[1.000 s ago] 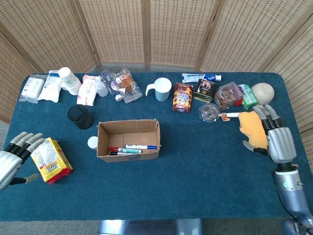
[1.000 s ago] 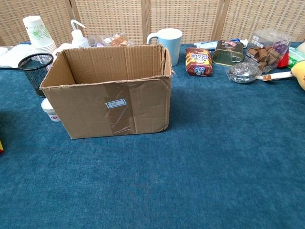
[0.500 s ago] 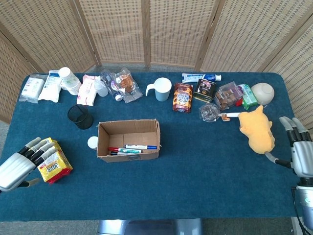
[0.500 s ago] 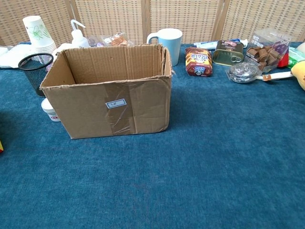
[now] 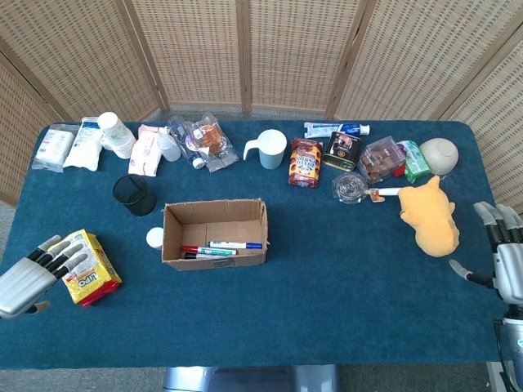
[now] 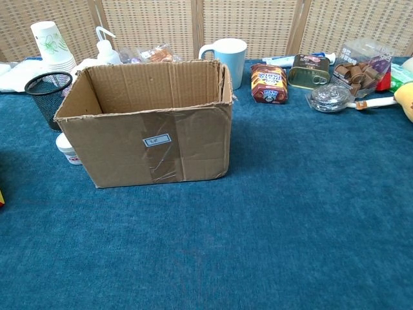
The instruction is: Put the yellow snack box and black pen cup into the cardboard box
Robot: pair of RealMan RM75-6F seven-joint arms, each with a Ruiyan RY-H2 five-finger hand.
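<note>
The yellow snack box (image 5: 88, 269) lies flat near the table's front left corner. My left hand (image 5: 29, 280) is just left of it, fingers spread, fingertips (image 5: 72, 255) over its left edge, holding nothing. The black mesh pen cup (image 5: 135, 194) (image 6: 48, 96) stands upright, left of and behind the open cardboard box (image 5: 214, 260) (image 6: 129, 142), which holds a few markers. My right hand (image 5: 507, 263) hangs open at the table's right edge, apart from a yellow plush toy (image 5: 430, 217). The chest view shows neither hand.
A small white jar (image 5: 154, 238) sits against the cardboard box's left side. Along the back stand paper cups (image 5: 116, 133), packets, a light blue mug (image 5: 270, 149), a snack bag (image 5: 305, 162), a tin (image 5: 341, 150) and a clear box (image 5: 382, 158).
My right hand has come off the yellow plush toy and pulled back to the table's right edge. My left hand has shifted slightly down beside the snack box, fingers now stretched over its edge.
</note>
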